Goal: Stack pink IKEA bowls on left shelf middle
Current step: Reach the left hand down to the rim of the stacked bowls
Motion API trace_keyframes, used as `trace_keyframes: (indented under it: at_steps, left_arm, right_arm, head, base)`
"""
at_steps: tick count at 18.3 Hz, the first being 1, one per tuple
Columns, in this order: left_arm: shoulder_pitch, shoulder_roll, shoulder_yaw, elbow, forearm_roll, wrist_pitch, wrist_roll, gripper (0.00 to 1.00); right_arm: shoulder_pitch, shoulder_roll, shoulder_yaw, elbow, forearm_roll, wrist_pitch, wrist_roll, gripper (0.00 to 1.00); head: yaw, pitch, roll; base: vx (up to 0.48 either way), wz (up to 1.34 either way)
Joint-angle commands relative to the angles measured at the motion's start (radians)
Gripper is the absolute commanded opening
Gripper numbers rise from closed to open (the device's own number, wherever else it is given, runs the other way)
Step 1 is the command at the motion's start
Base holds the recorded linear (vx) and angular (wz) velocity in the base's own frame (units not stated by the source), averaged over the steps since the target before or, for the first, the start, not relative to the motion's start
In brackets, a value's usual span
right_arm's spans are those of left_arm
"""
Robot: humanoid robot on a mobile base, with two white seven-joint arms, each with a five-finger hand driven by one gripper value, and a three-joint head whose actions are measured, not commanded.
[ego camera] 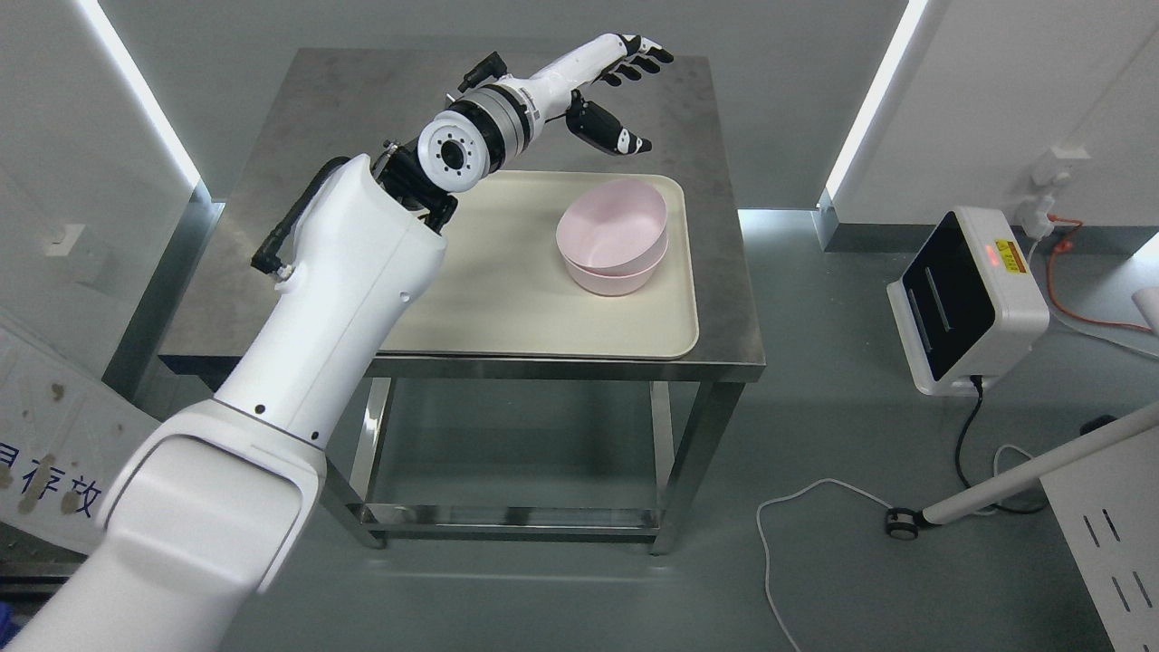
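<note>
The left hand [608, 95], fingers spread and empty, hovers at twelve o'clock of the two nested pink plastic bowls [612, 237] on the cream tray [507, 308]; a clumsy descent could tip them.

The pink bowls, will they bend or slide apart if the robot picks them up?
The pink bowls look like hard, smooth plastic, so probably stiff, light and a bit slippery. One sits nested in the other, slightly crooked, so the top one might lift off alone. The open left hand holds nothing.
</note>
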Motion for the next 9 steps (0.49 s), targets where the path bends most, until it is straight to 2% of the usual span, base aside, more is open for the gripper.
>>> trace_keyframes:
  at_steps: [1, 3, 6, 9]
  left_arm:
    - [0.174, 0.015, 0.290, -0.408, 0.009, 0.073, -0.124, 0.80]
    - [0.254, 0.015, 0.334, -0.475, 0.013, 0.074, -0.184, 0.81]
    - [0.359, 0.015, 0.405, -0.545, 0.015, 0.074, -0.192, 0.83]
    - [0.376, 0.015, 0.486, -0.565, 0.056, 0.074, -0.192, 0.84]
  right_arm:
    - [0.029, -0.017, -0.011, -0.034, 0.000, 0.001, 0.000, 1.00]
    - [0.029, -0.017, -0.012, -0.034, 0.000, 0.001, 0.000, 1.00]
    - [0.029, -0.017, -0.012, -0.034, 0.000, 0.001, 0.000, 1.00]
    - [0.029, -0.017, -0.011, -0.034, 0.000, 0.001, 0.000, 1.00]
  head:
    - [0.0000, 0.000, 0.000]
    - [0.0000, 0.000, 0.000]
    - [0.0000, 0.000, 0.000]
    - [0.0000, 0.000, 0.000]
  base:
    - [0.000, 0.00]
    - [0.000, 0.00]
    - [0.000, 0.00]
    - [0.000, 0.00]
